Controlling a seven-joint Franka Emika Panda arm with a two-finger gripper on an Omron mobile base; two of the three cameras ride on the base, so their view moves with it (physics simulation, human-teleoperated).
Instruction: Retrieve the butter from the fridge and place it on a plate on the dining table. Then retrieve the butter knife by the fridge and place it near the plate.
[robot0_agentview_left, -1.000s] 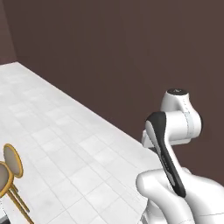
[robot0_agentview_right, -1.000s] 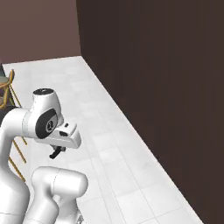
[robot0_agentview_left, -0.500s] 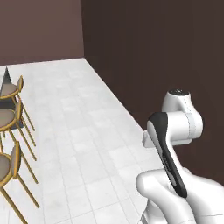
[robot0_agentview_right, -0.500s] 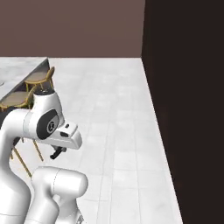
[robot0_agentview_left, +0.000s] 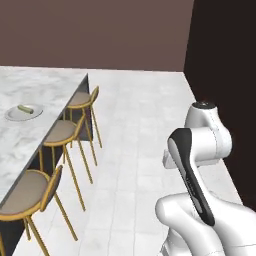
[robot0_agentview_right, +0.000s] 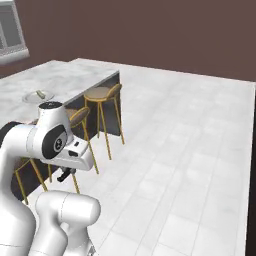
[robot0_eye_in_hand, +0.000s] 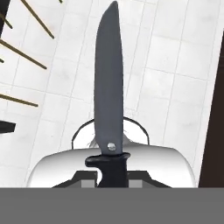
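Swung round with the base since half a second ago: dining table (robot0_agentview_left: 30, 135) now in view. Gripper (robot0_eye_in_hand: 108, 173) pinching butter knife (robot0_eye_in_hand: 108, 87) by its handle, carried over floor. Beyond stools (robot0_agentview_left: 62, 131), plate (robot0_agentview_left: 15, 114) on table, butter (robot0_agentview_left: 24, 108) in it. Remaining: knife beside plate.
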